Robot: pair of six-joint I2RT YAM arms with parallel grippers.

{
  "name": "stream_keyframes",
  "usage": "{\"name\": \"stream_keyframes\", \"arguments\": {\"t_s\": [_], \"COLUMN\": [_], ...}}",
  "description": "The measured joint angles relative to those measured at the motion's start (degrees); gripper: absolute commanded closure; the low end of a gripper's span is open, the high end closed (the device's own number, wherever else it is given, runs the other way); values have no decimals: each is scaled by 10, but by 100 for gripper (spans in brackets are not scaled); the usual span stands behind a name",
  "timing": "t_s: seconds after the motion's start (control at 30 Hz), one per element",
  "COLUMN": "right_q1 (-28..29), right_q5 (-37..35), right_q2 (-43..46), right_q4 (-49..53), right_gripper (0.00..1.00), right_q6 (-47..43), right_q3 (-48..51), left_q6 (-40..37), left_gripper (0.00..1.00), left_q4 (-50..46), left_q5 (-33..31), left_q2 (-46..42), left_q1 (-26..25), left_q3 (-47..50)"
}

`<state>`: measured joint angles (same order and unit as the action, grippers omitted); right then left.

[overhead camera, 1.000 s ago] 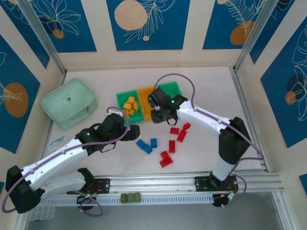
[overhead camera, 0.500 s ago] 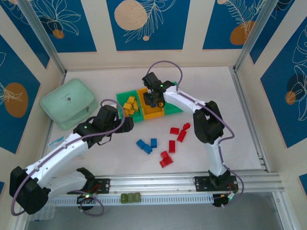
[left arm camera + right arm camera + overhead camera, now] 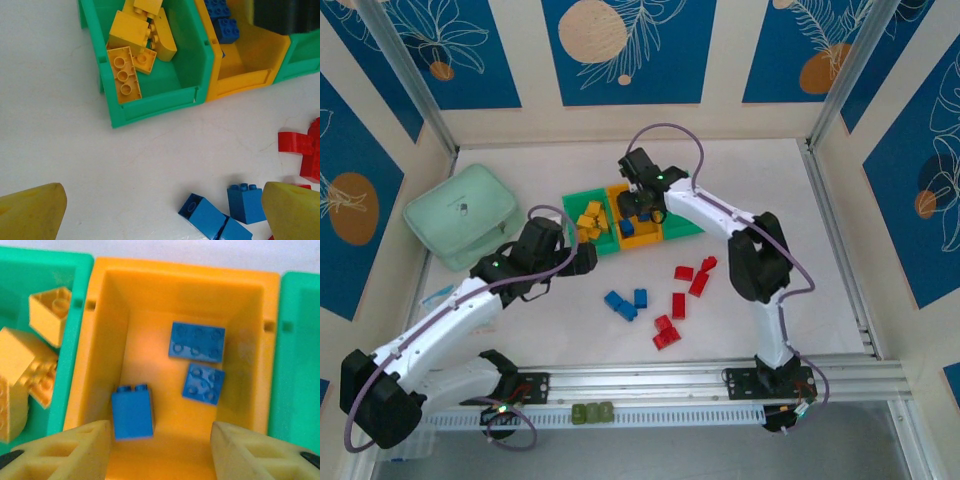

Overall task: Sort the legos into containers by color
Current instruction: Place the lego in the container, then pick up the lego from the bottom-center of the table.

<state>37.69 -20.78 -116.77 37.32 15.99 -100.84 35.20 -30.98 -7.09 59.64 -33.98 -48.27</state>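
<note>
Right tool [image 3: 159, 442] hovers parted, empty, over the orange-yellow plastic bin [image 3: 107, 340]; drop seems done; next, fetch loose blue plastic bricks [image 3: 623, 302] lower-centre.

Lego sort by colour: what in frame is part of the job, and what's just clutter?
Part of the job:
- left green bin, orange bin, right green bin
- yellow legos in the left green bin
- blue legos in the orange bin
- loose blue legos, loose red legos

Lying about:
- mint pouch
- small green piece at the near edge
</note>
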Motion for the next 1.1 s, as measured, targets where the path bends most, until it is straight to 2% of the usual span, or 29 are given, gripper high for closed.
{"name": "stream_keyframes", "arguments": {"t_s": [0.23, 0.43, 0.83, 1.1], "right_q1": [40, 85, 164, 175], "right_q5": [0, 0, 9, 24], "right_q2": [120, 177, 219, 220], "right_q4": [20, 51, 76, 50], "right_gripper": [39, 37, 32, 31], "right_q6": [11, 56, 188, 271], "right_q3": [94, 186, 319, 358], "left_q6": [5, 20, 81, 114], "left_gripper": [1, 1, 1, 1], "left_q4": [0, -2, -2, 2], "left_q5": [30, 41, 28, 14], "left_q2": [-19, -37, -90, -101], "left_q1": [0, -14, -87, -109], "left_q3": [4, 23, 88, 110]}}
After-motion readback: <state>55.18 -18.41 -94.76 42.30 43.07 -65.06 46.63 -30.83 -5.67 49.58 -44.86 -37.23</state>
